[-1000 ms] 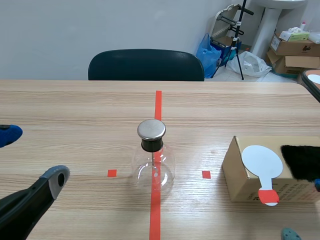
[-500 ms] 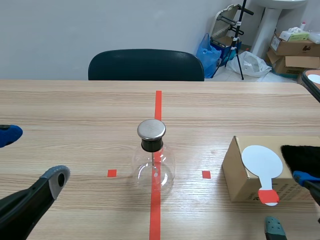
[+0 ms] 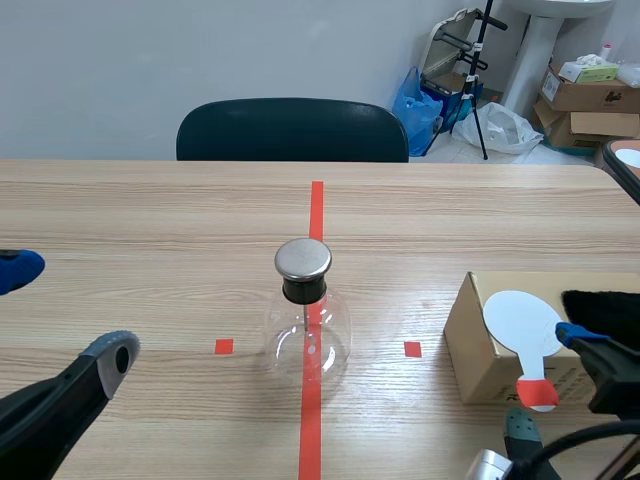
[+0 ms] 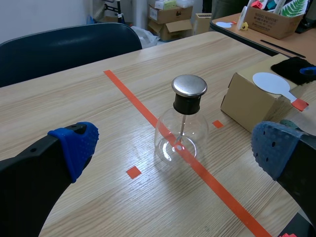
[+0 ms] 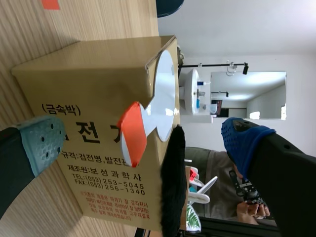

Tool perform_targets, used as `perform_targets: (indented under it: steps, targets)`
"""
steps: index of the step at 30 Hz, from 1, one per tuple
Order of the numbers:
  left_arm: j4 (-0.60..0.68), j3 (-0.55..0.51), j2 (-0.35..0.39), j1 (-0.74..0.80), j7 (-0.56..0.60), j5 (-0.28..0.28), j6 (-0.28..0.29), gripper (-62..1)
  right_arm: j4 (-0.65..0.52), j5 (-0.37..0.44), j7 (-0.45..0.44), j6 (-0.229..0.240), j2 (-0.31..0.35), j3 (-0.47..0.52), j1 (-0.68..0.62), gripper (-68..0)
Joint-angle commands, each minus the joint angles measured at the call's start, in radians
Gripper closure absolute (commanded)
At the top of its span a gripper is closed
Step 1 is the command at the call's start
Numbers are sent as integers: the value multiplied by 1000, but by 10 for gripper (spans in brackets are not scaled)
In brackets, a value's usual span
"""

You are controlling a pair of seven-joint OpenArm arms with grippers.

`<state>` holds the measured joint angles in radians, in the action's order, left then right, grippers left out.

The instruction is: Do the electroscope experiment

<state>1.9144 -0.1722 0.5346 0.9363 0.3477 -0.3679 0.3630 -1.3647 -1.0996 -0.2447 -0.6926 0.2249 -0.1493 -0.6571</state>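
Wood worktop (image 3: 150, 220); cardboard box (image 3: 480, 350) at right carries white paddle (image 3: 524, 322) + black fur (image 3: 605, 310). Right end effector (image 5: 143, 140) spread either side of paddle's red handle (image 5: 132, 132), no contact. Risk: handle overhangs box edge, so off-centre pinch could prob. flip paddle off or snag fur. Left end effector (image 4: 173, 148) spread, glass flask (image 3: 307, 335) ahead of it on centre tape line (image 3: 317, 210). Flask: metal cap (image 3: 303, 259), thin rod hanging inside. Box closed, contents unseen.
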Motion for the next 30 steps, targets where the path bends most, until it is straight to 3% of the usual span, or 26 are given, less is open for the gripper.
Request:
perform_targets:
  steps: [1, 14, 30]
  targets:
    - [11, -4, 0, 5, 10, -9, -2, -623, -16, -14, 11, -11, 13, -1, 10, -679]
    - [11, -4, 0, 5, 10, -9, -2, -623, -16, -74, 127, -11, 13, -70, 22, -679]
    - [11, -4, 0, 5, 10, -9, -2, -623, -25, -79, 127, -15, 13, -70, 0, -679]
